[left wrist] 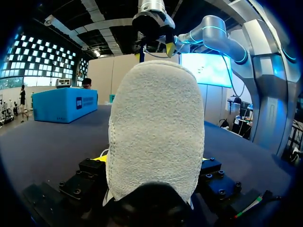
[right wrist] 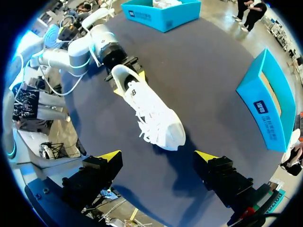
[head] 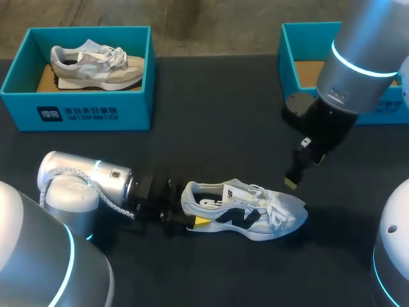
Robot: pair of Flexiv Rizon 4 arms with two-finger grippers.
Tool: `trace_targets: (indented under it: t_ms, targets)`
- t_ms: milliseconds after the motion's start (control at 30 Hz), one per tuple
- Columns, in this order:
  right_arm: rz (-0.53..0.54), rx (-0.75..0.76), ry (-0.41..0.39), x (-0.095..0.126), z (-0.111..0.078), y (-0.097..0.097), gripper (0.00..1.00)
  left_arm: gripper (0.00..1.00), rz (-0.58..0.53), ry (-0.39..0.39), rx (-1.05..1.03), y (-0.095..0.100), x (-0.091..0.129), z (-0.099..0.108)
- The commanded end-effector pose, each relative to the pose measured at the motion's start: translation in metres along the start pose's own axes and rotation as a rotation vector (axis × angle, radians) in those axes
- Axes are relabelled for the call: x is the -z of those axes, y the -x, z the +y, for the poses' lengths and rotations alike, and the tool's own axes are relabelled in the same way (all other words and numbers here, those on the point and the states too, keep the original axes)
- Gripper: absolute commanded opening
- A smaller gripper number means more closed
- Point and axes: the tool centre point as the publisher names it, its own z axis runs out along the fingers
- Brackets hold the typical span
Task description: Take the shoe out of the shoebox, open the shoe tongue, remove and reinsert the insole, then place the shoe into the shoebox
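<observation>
On the table (head: 211, 128) the shoe (head: 246, 214) lies with its long axis running straight out from the left gripper (head: 192, 210), which clamps its heel. Its toe points away, just ahead of the right gripper (right wrist: 158, 155), whose fingers stand wide apart.

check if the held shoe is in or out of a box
Out: the shoe lies on the table, its heel in the left gripper.

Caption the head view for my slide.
Left gripper clamps the heel of the white shoe on the dark table; open right gripper hovers above its toe.
</observation>
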Motion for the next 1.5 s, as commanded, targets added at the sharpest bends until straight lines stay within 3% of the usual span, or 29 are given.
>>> trace_targets:
  t_ms: [33,133,333,567,767,1000,1367,1500]
  targets:
    - [0.0,0.0,-0.018,-0.002,0.005,0.0,1.0,0.0,0.0,0.001,0.0,-0.001,-0.002,0.005]
    - [-0.057,-0.178,0.03,0.004,0.011,-0.011,1.0,0.0,0.0,0.001,0.0,-0.001,-0.002,0.005]
    - [-0.101,-0.369,0.082,-0.004,0.016,-0.046,1.0,0.0,0.0,0.001,0.0,-0.001,-0.002,0.005]
    - [-0.147,-0.6,0.038,-0.023,0.034,-0.079,1.0,0.0,0.0,0.001,0.0,-0.001,-0.002,0.005]
    - [-0.122,-0.721,0.022,-0.03,0.05,-0.087,1.0,0.0,0.0,0.001,0.0,-0.001,-0.002,0.005]
    - [-0.103,-0.716,0.045,-0.039,0.069,-0.091,1.0,0.0,0.0,0.001,0.0,-0.001,-0.002,0.005]
    - [-0.103,-0.716,0.045,-0.039,0.069,-0.091,1.0,0.0,0.0,0.001,0.0,-0.001,-0.002,0.005]
    - [-0.19,-0.798,0.034,-0.051,0.082,-0.109,1.0,0.0,0.0,0.001,0.0,-0.001,-0.002,0.005]
